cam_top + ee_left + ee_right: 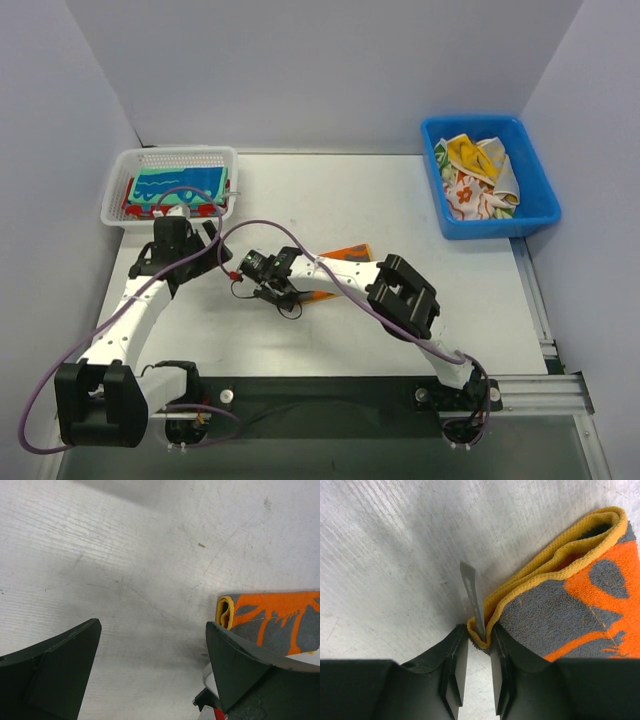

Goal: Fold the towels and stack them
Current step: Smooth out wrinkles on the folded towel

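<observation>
A folded grey towel with orange print and yellow border [560, 600] lies on the table, seen in the top view [345, 255] and in the left wrist view [272, 617]. My right gripper [479, 632] is shut on its near corner, pinching the yellow edge and a grey tag. My left gripper [152, 650] is open and empty over bare table just left of the towel's folded end. In the top view the left gripper [178, 240] sits by the basket and the right gripper [268, 275] is mid-table. Folded teal and red-patterned towels [178, 188] lie stacked in the white basket [125, 160].
A blue bin [535, 215] at the back right holds several crumpled towels [478, 175], yellow and floral white. Purple cable [290, 232] loops over the table between the arms. Grey walls close in the back and sides.
</observation>
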`<state>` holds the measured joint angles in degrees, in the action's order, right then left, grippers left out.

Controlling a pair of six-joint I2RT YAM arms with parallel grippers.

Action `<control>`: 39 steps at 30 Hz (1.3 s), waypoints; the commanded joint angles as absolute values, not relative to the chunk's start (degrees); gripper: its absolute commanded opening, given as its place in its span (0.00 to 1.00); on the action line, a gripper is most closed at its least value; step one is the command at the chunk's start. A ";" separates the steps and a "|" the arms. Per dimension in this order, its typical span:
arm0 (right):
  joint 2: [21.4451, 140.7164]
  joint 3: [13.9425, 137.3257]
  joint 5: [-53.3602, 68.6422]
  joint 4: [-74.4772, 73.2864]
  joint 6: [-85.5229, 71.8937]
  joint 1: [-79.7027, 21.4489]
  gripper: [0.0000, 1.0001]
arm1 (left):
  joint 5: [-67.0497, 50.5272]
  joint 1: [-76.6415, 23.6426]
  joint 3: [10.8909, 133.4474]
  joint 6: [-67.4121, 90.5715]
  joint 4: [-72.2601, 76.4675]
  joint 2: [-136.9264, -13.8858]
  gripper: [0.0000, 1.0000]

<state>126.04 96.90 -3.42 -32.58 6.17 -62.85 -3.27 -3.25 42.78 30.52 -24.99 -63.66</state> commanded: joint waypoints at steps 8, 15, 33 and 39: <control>130.96 94.13 -6.16 -37.00 7.91 -61.88 0.00 | -4.48 -2.81 42.63 29.80 -23.47 -63.98 0.97; 119.63 85.27 8.77 -22.45 4.57 -55.73 0.00 | -11.85 -2.90 41.66 32.78 -21.10 -67.14 0.97; 102.48 60.39 26.63 15.28 -7.38 -46.94 0.00 | -17.93 -15.99 43.33 49.30 -4.06 -85.07 0.97; 101.25 57.66 29.08 21.53 -11.68 -45.27 0.00 | -18.02 -18.89 43.16 52.64 -0.79 -87.18 0.98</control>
